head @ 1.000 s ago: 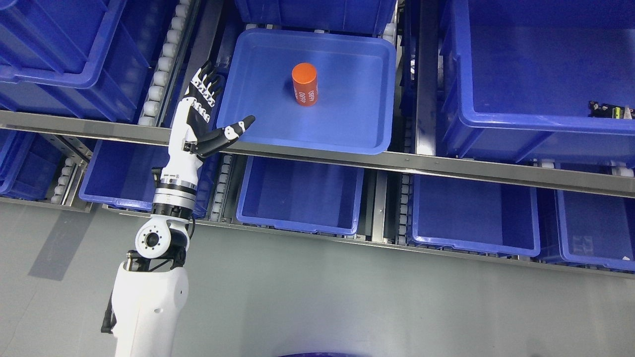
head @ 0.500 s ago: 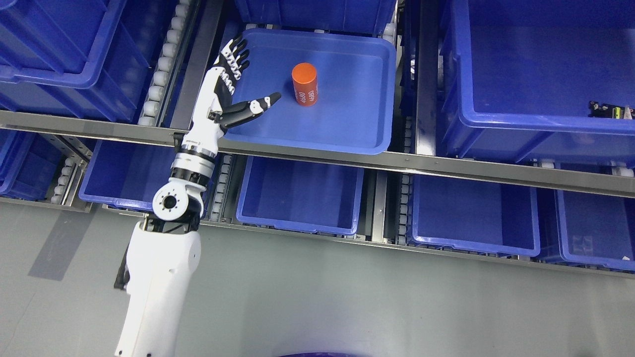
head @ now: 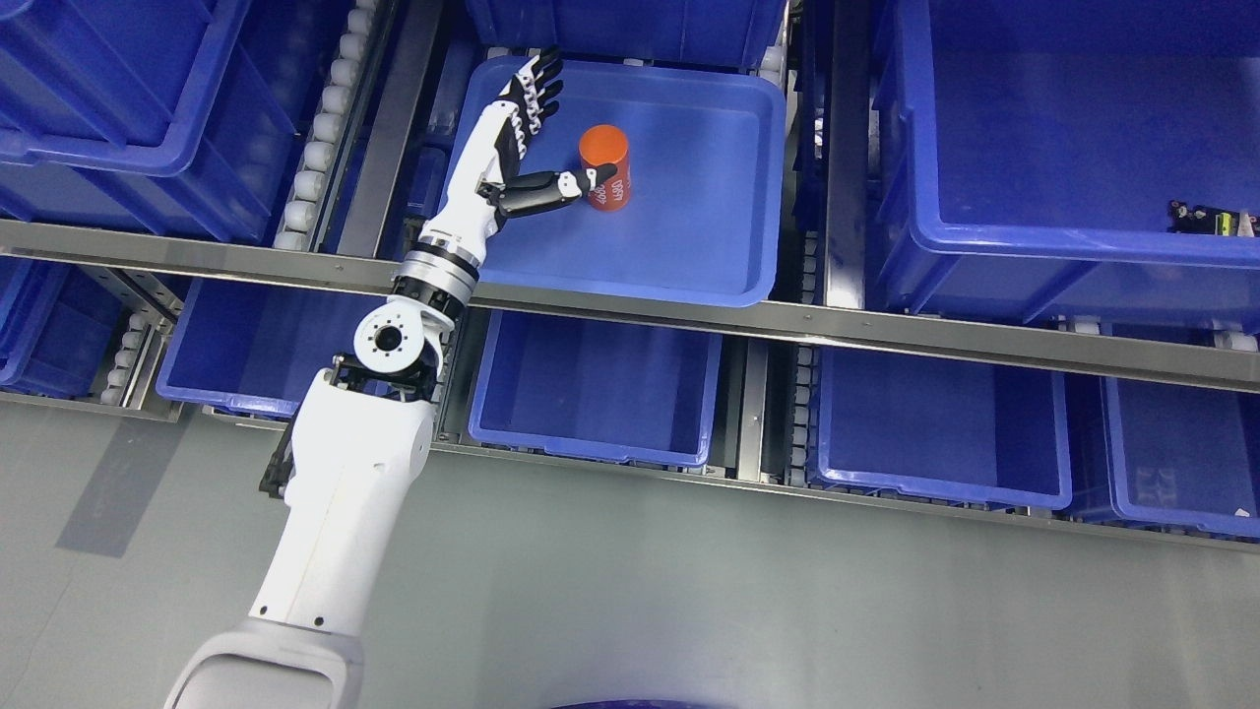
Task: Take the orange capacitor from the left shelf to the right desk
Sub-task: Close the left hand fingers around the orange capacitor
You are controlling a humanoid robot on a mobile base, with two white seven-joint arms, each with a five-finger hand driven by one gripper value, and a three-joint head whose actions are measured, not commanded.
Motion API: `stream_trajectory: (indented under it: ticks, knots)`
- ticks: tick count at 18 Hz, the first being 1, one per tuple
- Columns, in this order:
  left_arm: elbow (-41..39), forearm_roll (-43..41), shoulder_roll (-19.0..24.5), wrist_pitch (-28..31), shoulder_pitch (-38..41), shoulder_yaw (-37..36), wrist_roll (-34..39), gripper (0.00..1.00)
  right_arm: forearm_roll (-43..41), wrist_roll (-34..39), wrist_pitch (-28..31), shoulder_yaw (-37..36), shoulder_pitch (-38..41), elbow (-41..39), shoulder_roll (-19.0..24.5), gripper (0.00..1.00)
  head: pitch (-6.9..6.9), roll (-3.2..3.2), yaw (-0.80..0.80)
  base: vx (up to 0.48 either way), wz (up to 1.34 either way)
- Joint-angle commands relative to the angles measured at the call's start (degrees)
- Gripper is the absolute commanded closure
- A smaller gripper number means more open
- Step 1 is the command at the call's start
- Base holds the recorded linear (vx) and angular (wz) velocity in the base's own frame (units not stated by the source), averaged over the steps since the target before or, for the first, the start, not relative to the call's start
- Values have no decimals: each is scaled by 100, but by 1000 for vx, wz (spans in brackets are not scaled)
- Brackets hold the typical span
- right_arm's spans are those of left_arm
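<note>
An orange cylindrical capacitor (head: 605, 163) with white print stands upright in a shallow blue tray (head: 689, 256) on the upper shelf level. My left hand (head: 566, 133) reaches into that tray from the lower left, open, fingers (head: 536, 84) stretched up past the capacitor's left side. Its thumb tip overlaps the capacitor's lower front; I cannot tell whether it touches. The hand holds nothing. My right arm does not show.
Deep blue bins surround the tray: upper left (head: 118, 108), upper right (head: 1063, 167) with a small dark part (head: 1206, 217) inside, and several on the lower level (head: 600, 384). A metal shelf rail (head: 886, 330) crosses below the tray. Grey floor lies in front.
My left arm has reached up and to the right, from the tray's left edge into the tray, bringing the open hand beside the capacitor. The capacitor has not moved.
</note>
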Motion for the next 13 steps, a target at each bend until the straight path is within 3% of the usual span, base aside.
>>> stream_trajectory:
  ticks: [1,13]
  knots:
    - [1337,2,100,-13,-483,-776,5,0,37,2,-4,-62,123,-100,-100,0,0,0,0,0,0]
    - [2207,-24,100,-13,-993,-1015,31,0,37,2,-4,-62,132,-100,-100,0,0,0,0,0,0]
